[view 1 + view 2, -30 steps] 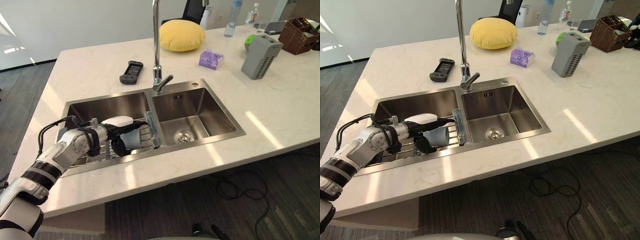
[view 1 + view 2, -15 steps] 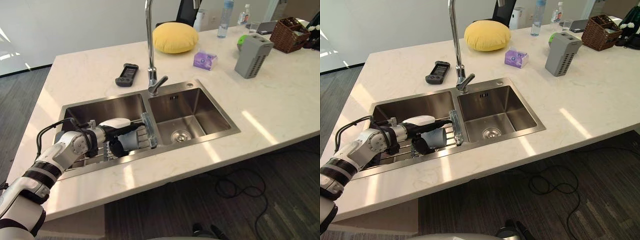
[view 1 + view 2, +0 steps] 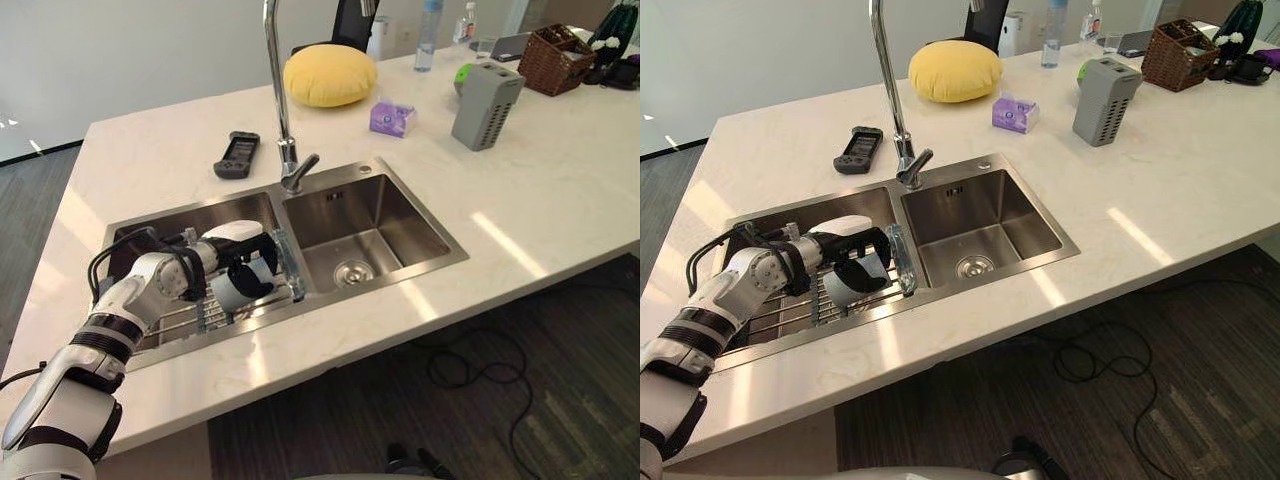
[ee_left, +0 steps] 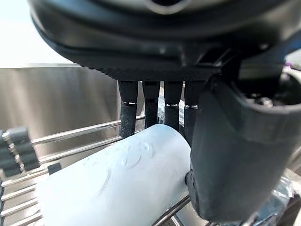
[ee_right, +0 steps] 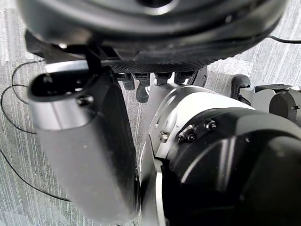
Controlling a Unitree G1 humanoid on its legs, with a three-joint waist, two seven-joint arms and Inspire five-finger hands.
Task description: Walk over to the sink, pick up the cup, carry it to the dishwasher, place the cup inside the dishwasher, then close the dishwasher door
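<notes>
A pale blue cup (image 3: 236, 290) lies on its side on the wire rack (image 3: 172, 318) in the sink's left basin (image 3: 175, 217). My left hand (image 3: 205, 266) reaches in from the left and is shut on the cup. In the left wrist view its fingers (image 4: 151, 107) curl behind the cup (image 4: 117, 183) and the thumb (image 4: 235, 146) presses its near side. The cup (image 3: 847, 286) still rests on the rack bars. My right hand (image 5: 89, 141) hangs over the grey floor with straight fingers and holds nothing.
A tall faucet (image 3: 275, 90) rises behind the divider, and a clear glass piece (image 3: 287, 265) stands beside the cup. The right basin (image 3: 385, 215) holds just a drain. On the counter are a black remote (image 3: 234, 155), yellow cushion (image 3: 328, 75), purple pack (image 3: 391, 118) and grey box (image 3: 482, 105).
The camera has shifted, so the whole sink sits further left in view. My left hand has closed on the cup and turned it a little, so more of its pale side shows.
</notes>
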